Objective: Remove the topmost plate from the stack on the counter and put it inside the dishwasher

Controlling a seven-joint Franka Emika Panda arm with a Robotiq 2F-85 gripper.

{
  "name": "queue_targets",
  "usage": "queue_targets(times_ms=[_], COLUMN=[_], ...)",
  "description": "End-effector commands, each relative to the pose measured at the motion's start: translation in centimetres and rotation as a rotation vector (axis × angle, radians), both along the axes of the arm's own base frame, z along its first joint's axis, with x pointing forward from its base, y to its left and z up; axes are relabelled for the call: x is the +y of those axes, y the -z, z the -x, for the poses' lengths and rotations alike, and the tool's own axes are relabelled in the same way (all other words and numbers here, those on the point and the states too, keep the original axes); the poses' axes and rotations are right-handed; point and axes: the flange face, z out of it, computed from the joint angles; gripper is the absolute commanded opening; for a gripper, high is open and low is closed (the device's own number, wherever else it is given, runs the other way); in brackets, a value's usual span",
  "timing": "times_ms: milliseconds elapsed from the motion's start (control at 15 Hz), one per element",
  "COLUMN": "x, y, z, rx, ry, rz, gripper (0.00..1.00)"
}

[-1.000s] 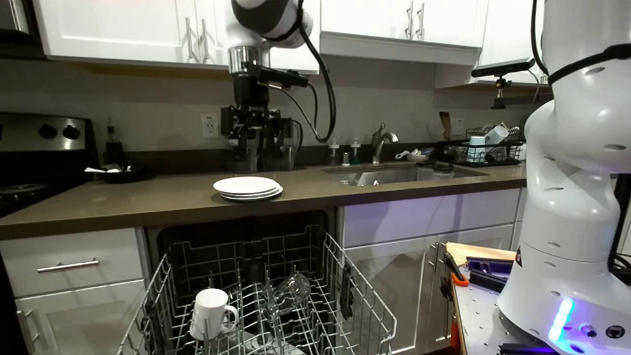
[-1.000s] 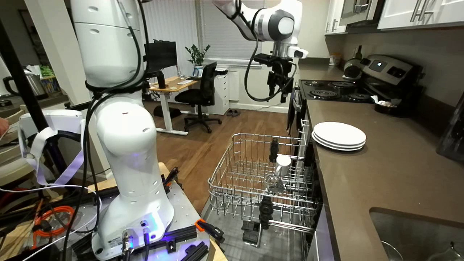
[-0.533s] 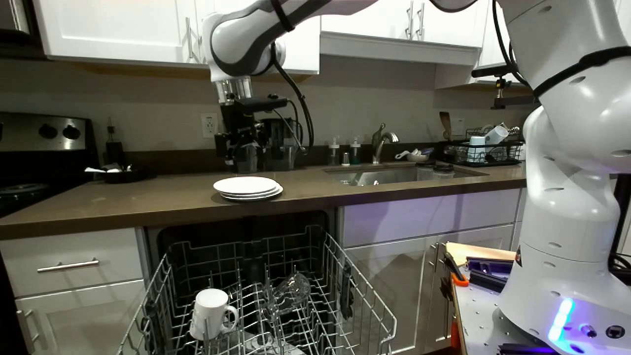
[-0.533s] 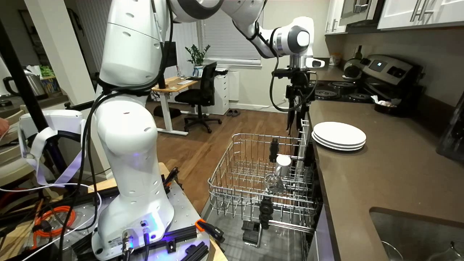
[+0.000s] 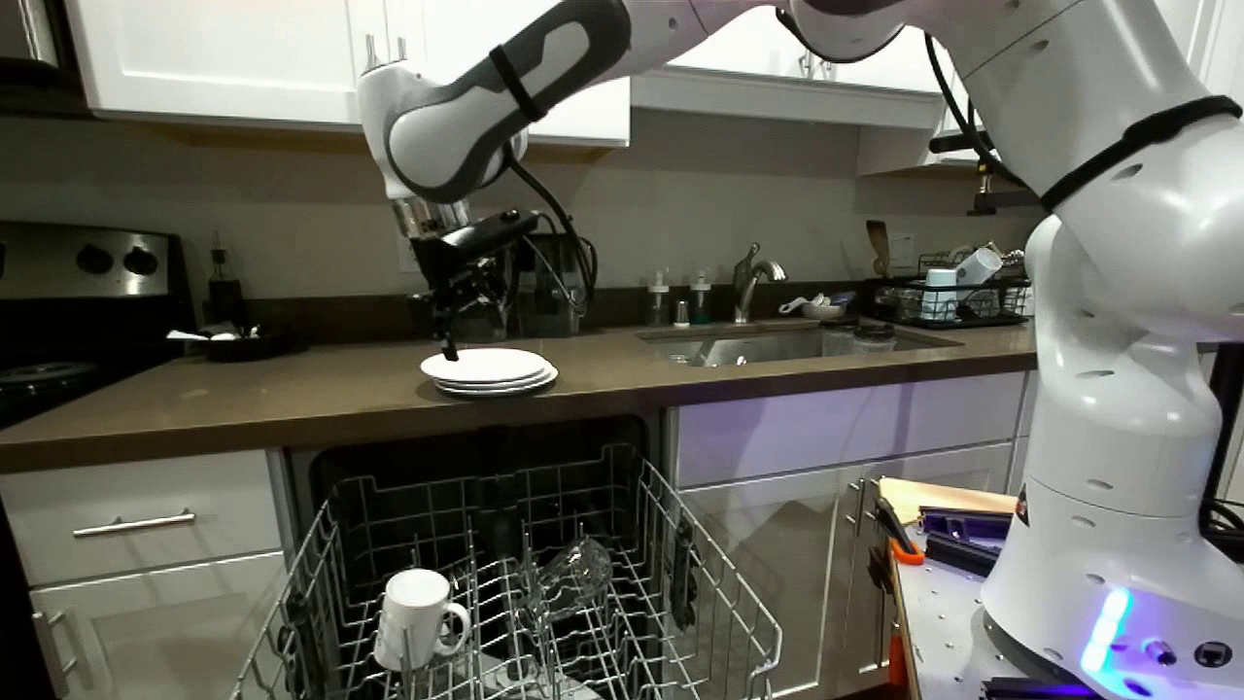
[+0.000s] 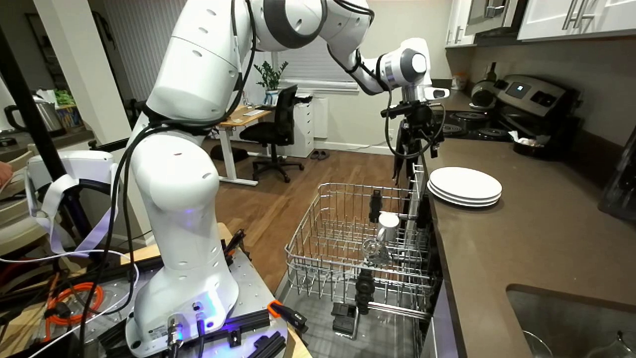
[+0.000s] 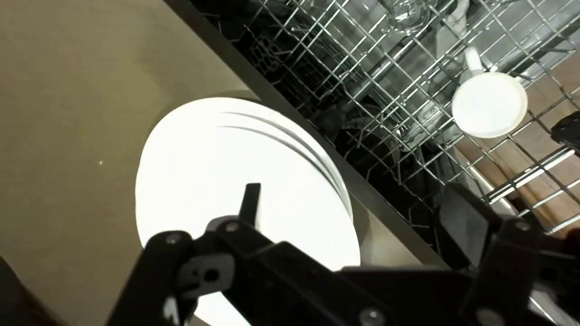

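Topmost plate [image 5: 486, 365] sits ungripped atop the stack [image 5: 530, 381] on the surface [image 5: 292, 379]. End effector [image 7: 355, 203], jaws spread, is lower and nearer than a second ago; wrist view shows one finger [image 7: 250, 206] over the plate. Likely grasp setup; dishwasher [image 7: 362, 93] at its two o'clock.

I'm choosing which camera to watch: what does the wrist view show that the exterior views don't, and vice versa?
Only the wrist view: the open gripper from above, one finger crossing the topmost plate in the image, the other finger's flat inner face showing past the edge of the counter.

Only the exterior views: the stove, the sink and the robot's white base.

Shared: the gripper, the plate on its stack, the counter, and the dishwasher rack holding the white mug and a clear glass.
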Motion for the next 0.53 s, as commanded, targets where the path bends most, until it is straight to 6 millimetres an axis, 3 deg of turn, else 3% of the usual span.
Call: queue_targets(times_ms=[0, 333, 467], x=[0.2, 0.3, 0.3], y=[1.9, 3.8, 3.6], z=[-2.6, -5.0, -5.6], rx=[-0.022, -0.042, -0.048], ry=[-0.021, -0.047, -0.051], rz=[0.089, 0.158, 0.174], gripper=[1.0, 1.0, 1.0])
